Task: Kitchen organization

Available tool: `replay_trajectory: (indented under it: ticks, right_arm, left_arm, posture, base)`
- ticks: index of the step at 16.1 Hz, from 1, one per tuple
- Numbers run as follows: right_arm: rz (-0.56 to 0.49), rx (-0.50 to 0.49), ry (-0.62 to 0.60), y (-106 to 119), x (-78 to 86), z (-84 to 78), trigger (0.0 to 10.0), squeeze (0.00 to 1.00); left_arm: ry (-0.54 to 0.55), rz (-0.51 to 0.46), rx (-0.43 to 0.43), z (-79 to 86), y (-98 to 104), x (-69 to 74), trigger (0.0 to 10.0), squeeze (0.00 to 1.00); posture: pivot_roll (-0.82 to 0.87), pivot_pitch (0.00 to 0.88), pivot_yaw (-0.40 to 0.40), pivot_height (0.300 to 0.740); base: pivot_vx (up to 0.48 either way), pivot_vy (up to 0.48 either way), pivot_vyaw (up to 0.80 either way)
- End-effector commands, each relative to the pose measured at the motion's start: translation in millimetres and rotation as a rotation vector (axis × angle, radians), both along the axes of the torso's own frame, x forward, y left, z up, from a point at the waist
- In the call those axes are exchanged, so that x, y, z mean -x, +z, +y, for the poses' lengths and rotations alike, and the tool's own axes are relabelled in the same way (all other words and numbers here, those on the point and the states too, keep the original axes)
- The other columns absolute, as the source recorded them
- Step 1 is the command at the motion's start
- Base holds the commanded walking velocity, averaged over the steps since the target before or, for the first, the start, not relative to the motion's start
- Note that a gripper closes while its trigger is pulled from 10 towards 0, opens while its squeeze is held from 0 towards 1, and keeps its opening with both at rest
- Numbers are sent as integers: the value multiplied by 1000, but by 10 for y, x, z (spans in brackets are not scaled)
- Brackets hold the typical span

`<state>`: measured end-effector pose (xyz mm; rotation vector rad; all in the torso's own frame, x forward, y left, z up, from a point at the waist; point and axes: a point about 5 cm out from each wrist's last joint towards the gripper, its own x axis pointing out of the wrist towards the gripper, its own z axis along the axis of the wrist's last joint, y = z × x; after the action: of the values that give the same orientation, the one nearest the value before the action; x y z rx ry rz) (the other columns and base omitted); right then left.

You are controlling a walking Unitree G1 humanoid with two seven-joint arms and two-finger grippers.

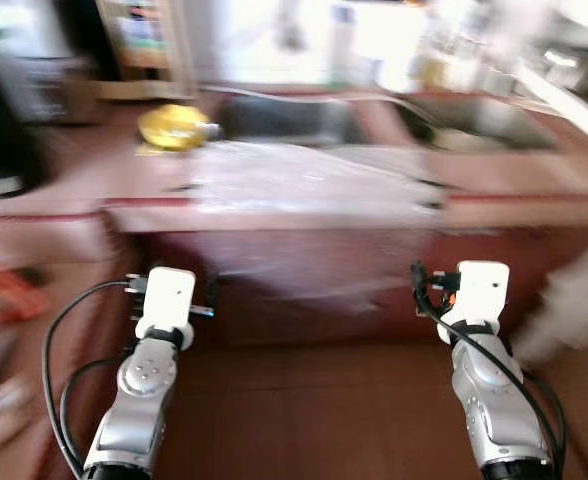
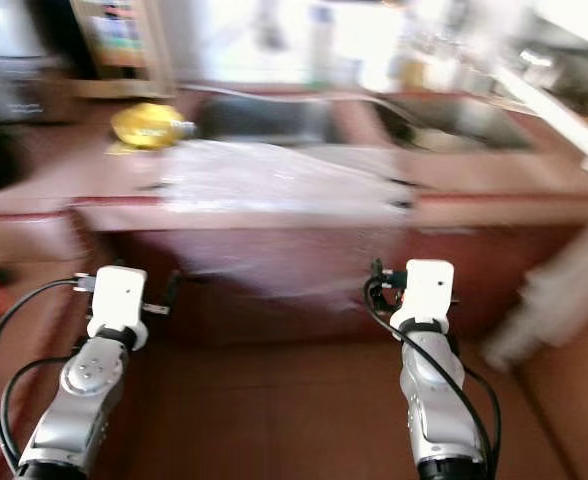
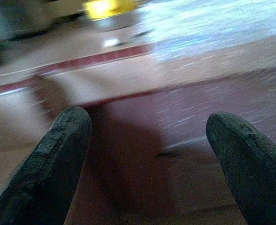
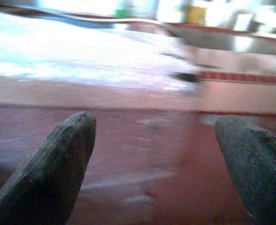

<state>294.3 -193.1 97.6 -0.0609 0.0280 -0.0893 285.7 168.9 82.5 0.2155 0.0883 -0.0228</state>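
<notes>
Both arms reach forward low in front of a reddish tabletop (image 1: 64, 180). The left gripper (image 3: 147, 154) and right gripper (image 4: 152, 154) hold their fingers spread wide with nothing between them. A clear plastic sheet (image 1: 314, 180), or so it seems through the blur, lies on the tabletop's front edge. A yellow object (image 1: 172, 126) sits behind it, beside a sink (image 1: 284, 118).

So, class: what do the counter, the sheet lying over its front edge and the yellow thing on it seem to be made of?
Counter: reddish-brown, smooth, likely stone or laminate; blur leaves it open.
Sheet: thin clear plastic, judging by its pale glinting creases and the counter showing through.
Yellow thing: glossy, perhaps plastic or metal; too blurred to tell.
Left gripper and right gripper fingers: matte black, rough, rubbery-looking.
</notes>
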Motion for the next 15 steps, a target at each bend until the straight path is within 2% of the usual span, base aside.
replay_trajectory:
  ticks: [1, 4, 9, 15]
  right_arm:
    - [4, 2, -2, -10, 1, -27, 10000, 0]
    - [0, -4, 3, 0, -17, -18, 10000, 0]
    - [-23, -47, 1, 58, -62, -4, 10000, 0]
    - [-28, -30, 32, 56, -48, 54, 10000, 0]
  left_arm:
    - [-24, 18, 13, -59, -45, 30, 10000, 0]
    - [-33, 21, 20, -83, -53, 35, 10000, 0]
    - [-93, -5, 45, -171, 27, -11, 10000, 0]
    - [-115, 14, 66, -204, -5, 5, 10000, 0]
  posture:
    - [-1, 0, -17, 740]
    - [2, 0, -20, 740]
    - [5, 0, -21, 740]
    - [-1, 0, -23, 740]
  base:
    - [0, 0, 800]
    - [0, 0, 621]
    - [0, 0, 0]
    - [0, -424, 0]
